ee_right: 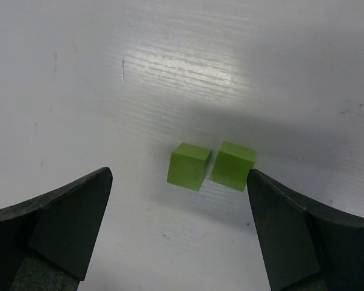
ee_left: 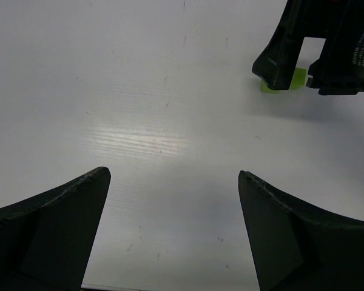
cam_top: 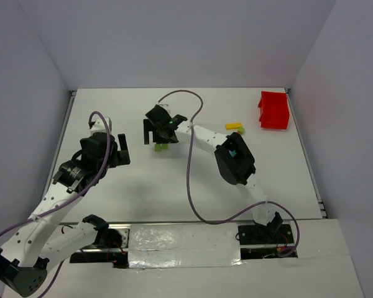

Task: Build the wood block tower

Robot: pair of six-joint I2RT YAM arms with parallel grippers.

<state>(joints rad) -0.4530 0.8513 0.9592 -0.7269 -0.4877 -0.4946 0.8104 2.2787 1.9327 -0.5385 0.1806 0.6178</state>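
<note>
No wood block tower is in view; the blocks lie singly on the table. Two light-green cubes, one [ee_right: 189, 165] and the other [ee_right: 232, 165], sit side by side, a narrow gap between them. My right gripper [ee_right: 179, 176] hovers over them, open and holding nothing; its right finger [ee_right: 291, 224] is next to the right cube. From above, that gripper [cam_top: 158, 138] stands right over the green cubes [cam_top: 160, 147]. A yellow bar [cam_top: 234, 125] with a small green piece [cam_top: 240, 130] lies farther right. My left gripper [ee_left: 174, 174] is open over bare table, left of the cubes [ee_left: 298, 79].
A red plastic bin [cam_top: 273, 110] stands at the back right corner. White walls close the table on three sides. The right arm's elbow [cam_top: 235, 162] and purple cable [cam_top: 191, 180] hang over the middle. The left arm [cam_top: 81, 171] reaches in from the near left.
</note>
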